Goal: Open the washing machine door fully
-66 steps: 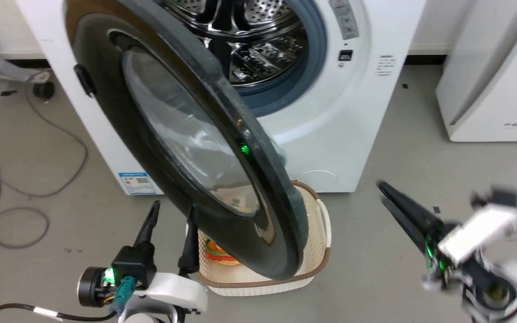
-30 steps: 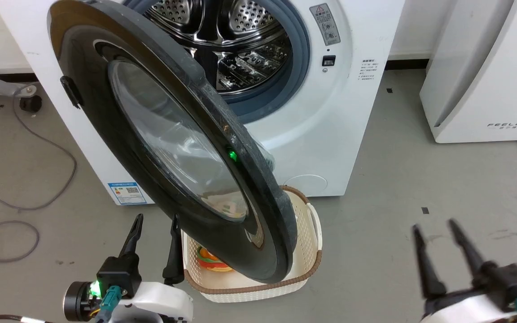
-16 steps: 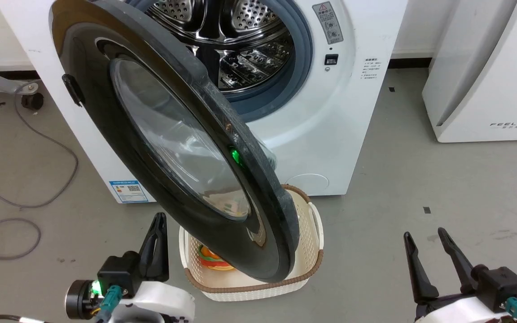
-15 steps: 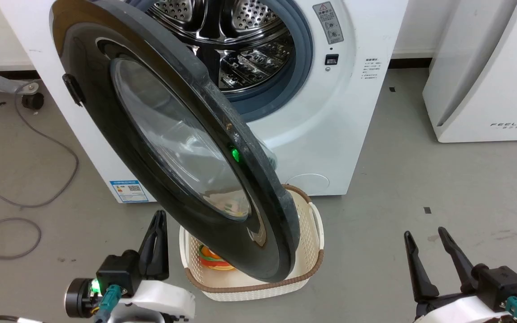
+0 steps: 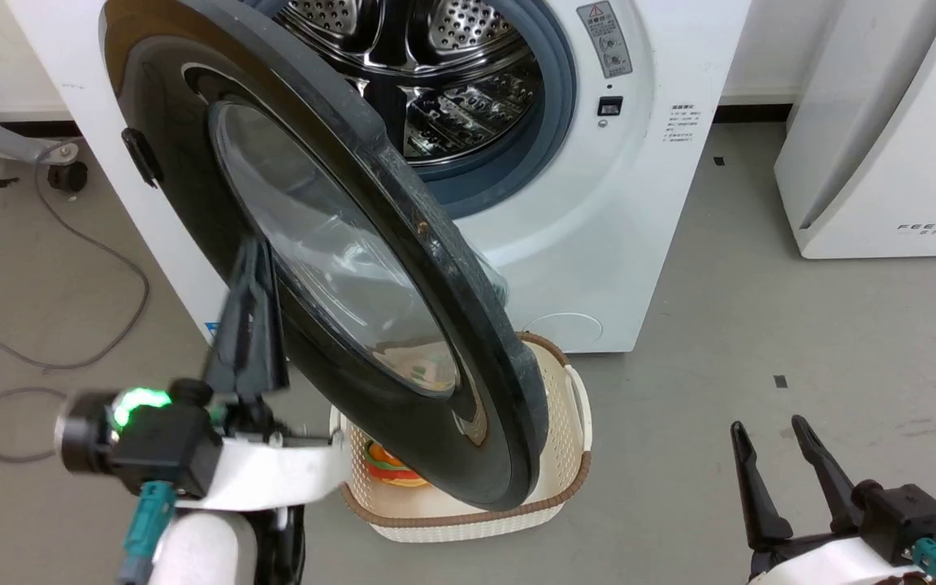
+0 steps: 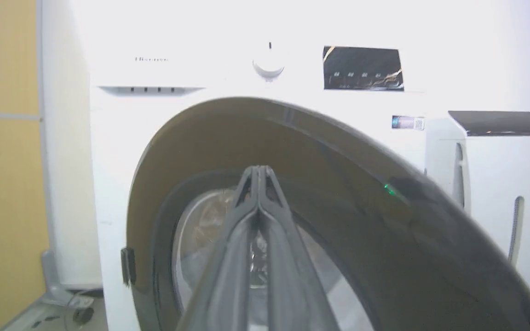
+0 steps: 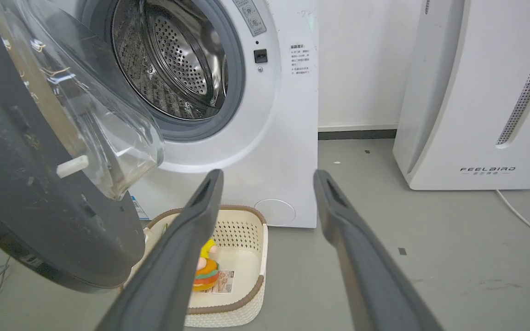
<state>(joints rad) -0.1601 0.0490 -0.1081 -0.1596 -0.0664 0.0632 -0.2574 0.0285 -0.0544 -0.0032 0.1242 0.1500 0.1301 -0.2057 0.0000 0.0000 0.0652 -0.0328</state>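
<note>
**Door swung partway out, left fingers pressed together at its outer face**

Head view: the large round glossy black washing machine door [image 5: 330,260], with its bulging clear glass window, stands swung out to the left of the big white front-loading washing machine [image 5: 598,244]. The perforated steel drum [image 5: 435,81] is exposed. The door's near edge hangs over a cream perforated plastic basket [image 5: 569,406] on the grey floor. The left gripper [image 5: 255,248], blurred, has its two dark fingers pressed together with nothing between them. It lies against the door's left rim; whether it touches cannot be told. The right gripper [image 5: 766,426] hovers near right, jaws spread and empty, well apart from the door.

Left wrist view: the closed left gripper [image 6: 259,170] points at the door's [image 6: 338,184] outer face, just above the glass.

Right wrist view: the right gripper [image 7: 268,177] stands wide apart. Beyond it sits the basket [image 7: 246,294], holding a small yellow-and-orange toy [image 7: 206,271]. A tall white FEELBIRD appliance [image 7: 467,115] stands at far right.
</note>
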